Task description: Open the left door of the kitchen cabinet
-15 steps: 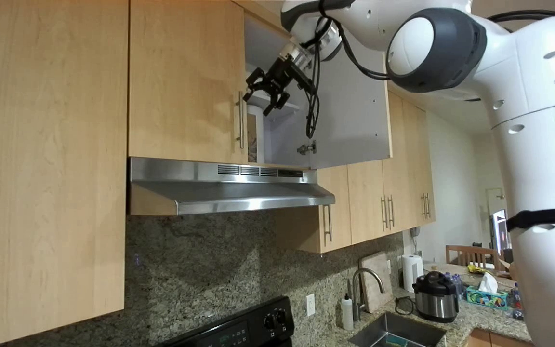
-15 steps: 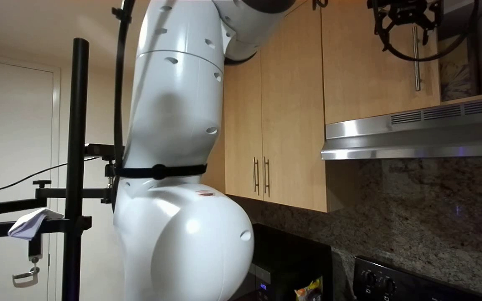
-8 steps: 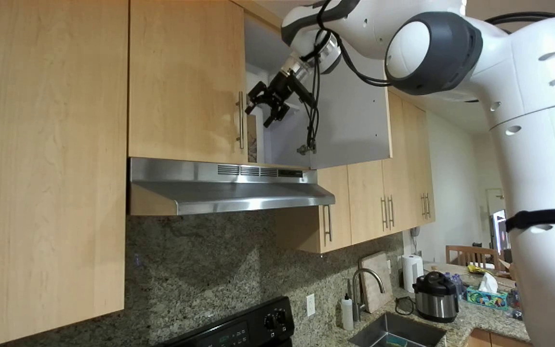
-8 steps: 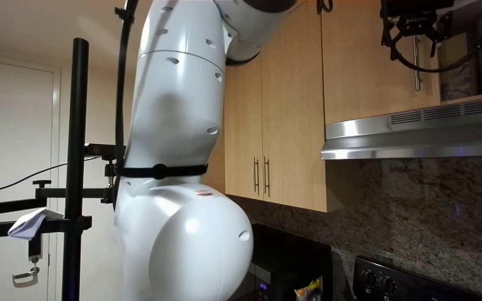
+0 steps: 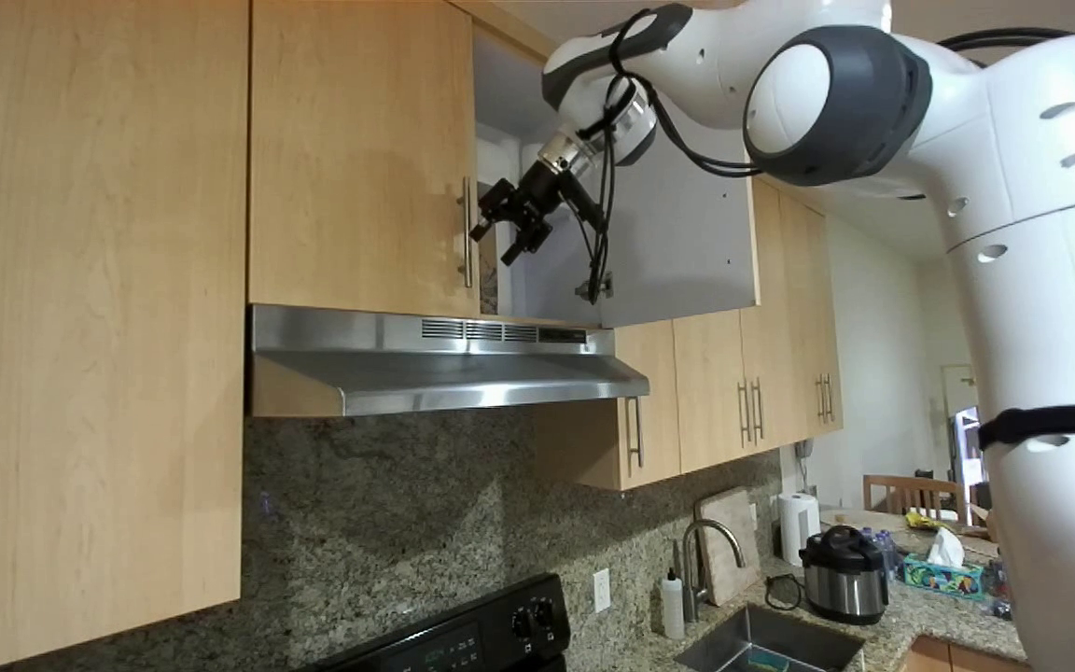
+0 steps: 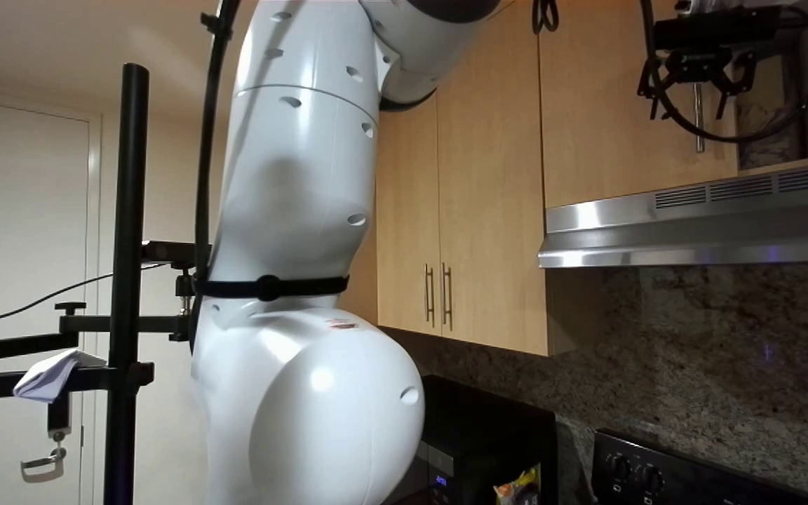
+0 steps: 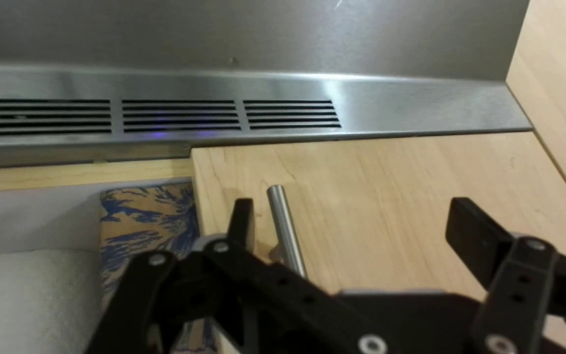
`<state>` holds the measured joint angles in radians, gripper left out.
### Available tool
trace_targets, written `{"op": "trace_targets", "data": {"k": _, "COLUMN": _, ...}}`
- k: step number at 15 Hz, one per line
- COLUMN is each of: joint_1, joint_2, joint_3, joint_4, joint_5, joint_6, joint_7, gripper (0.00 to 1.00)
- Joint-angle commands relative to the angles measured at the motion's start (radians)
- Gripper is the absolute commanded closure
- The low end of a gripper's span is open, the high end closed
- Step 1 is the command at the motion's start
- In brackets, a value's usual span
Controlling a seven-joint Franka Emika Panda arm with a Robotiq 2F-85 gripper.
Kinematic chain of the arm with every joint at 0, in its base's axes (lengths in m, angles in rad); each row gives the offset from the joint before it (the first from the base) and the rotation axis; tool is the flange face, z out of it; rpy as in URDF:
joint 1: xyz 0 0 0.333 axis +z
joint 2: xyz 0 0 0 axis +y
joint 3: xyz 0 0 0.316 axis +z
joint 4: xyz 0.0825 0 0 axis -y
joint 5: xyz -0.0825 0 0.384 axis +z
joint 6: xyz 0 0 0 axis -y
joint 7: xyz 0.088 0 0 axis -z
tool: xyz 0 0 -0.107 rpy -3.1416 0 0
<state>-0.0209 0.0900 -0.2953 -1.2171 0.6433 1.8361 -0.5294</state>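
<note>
My end effector (image 7: 354,223) gapes wide, empty — the left door (image 5: 360,159) sits closed above the range hood (image 5: 444,359), its bar handle (image 7: 287,231) between my fingers (image 7: 477,241) in the wrist view — contact hard to judge.

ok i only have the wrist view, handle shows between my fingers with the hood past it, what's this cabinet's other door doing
Observer: The other door stands open, swung outward, as an exterior view shows.
Operator: and does the handle run up past my fingertips
Observer: Yes, its top end, hidden from you, shows higher than them in an exterior view.
Operator: ok what's below the hood
Observer: A black stove, partly in frame in both exterior views.
</note>
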Motion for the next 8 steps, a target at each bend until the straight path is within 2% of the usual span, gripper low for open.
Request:
{"op": "trace_targets", "data": {"k": 1, "joint_1": -0.006, "joint_2": -0.028, "joint_3": 0.006, "joint_4": -0.024, "joint_5": 0.079, "joint_6": -0.016, "joint_7": -0.119, "gripper": 0.00}}
{"op": "trace_targets", "data": {"k": 3, "joint_1": -0.006, "joint_2": -0.024, "joint_3": 0.008, "joint_4": -0.008, "joint_5": 0.116, "joint_6": -0.022, "joint_7": -0.155, "gripper": 0.00}}
{"op": "trace_targets", "data": {"k": 5, "joint_1": -0.004, "joint_2": -0.036, "joint_3": 0.008, "joint_4": -0.027, "joint_5": 0.210, "joint_6": 0.071, "joint_7": -0.130, "gripper": 0.00}}
{"op": "trace_targets", "data": {"k": 6, "joint_1": 0.001, "joint_2": -0.010, "joint_3": 0.004, "joint_4": 0.004, "joint_5": 0.144, "joint_6": 0.020, "joint_7": -0.112, "gripper": 0.00}}
{"op": "trace_targets", "data": {"k": 8, "joint_1": 0.000, "joint_2": -0.014, "joint_3": 0.003, "joint_4": 0.004, "joint_5": 0.180, "joint_6": 0.049, "joint_7": -0.112, "gripper": 0.00}}
